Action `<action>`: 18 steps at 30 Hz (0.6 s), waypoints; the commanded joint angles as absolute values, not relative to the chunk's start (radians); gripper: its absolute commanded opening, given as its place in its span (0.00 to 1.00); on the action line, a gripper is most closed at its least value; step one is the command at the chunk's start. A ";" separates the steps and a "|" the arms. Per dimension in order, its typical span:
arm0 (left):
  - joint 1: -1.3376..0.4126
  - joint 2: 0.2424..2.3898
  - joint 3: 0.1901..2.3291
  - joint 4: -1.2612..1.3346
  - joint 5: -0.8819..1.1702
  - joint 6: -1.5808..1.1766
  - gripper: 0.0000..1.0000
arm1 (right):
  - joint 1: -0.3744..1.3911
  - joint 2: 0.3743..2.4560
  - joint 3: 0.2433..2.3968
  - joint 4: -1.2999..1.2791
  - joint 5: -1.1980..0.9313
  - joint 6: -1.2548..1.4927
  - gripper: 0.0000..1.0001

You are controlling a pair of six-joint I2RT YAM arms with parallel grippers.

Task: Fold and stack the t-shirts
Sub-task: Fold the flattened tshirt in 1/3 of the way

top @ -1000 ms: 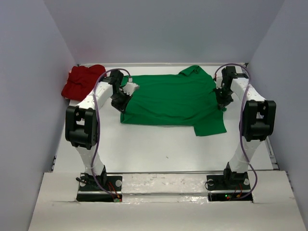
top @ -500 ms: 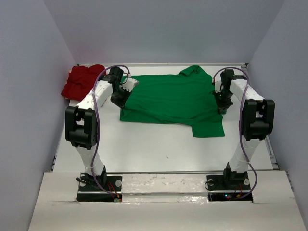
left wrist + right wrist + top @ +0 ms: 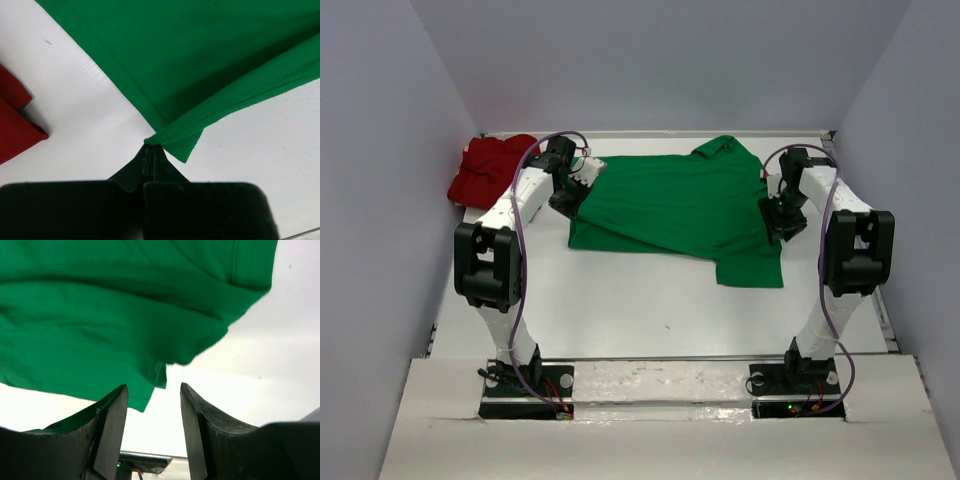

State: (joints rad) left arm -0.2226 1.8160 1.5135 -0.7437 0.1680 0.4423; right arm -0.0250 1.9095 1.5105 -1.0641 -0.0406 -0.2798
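The green t-shirt [image 3: 675, 205] lies spread across the back of the white table [image 3: 650, 300], one sleeve hanging toward the front right. My left gripper [image 3: 570, 200] is shut on its left hem corner [image 3: 172, 137], lifting that edge. At the shirt's right edge my right gripper [image 3: 782, 218] stands open, and the cloth [image 3: 125, 315] hangs just beyond its fingers [image 3: 112, 410] with nothing between them. The red t-shirt [image 3: 490, 168] sits bunched in the back left corner, and a folded part of it [image 3: 15, 130] shows in the left wrist view.
Grey walls close in the table on the left, back and right. The two arm bases [image 3: 525, 385] stand on the white ledge at the near edge.
My right gripper has opened and let go of the green shirt's right edge, which has dropped. The left gripper has kept its hold and shifted slightly toward the back.
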 commanded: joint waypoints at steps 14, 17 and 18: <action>-0.227 1.756 1.496 -0.715 0.161 0.437 0.00 | -0.026 1.873 1.405 -1.048 -0.014 -0.299 0.44; -0.227 1.752 1.483 -0.712 0.160 0.442 0.00 | -0.026 1.896 1.427 -1.046 -0.008 -0.298 0.43; -0.227 1.750 1.480 -0.712 0.158 0.442 0.00 | -0.026 1.901 1.433 -1.042 -0.005 -0.299 0.43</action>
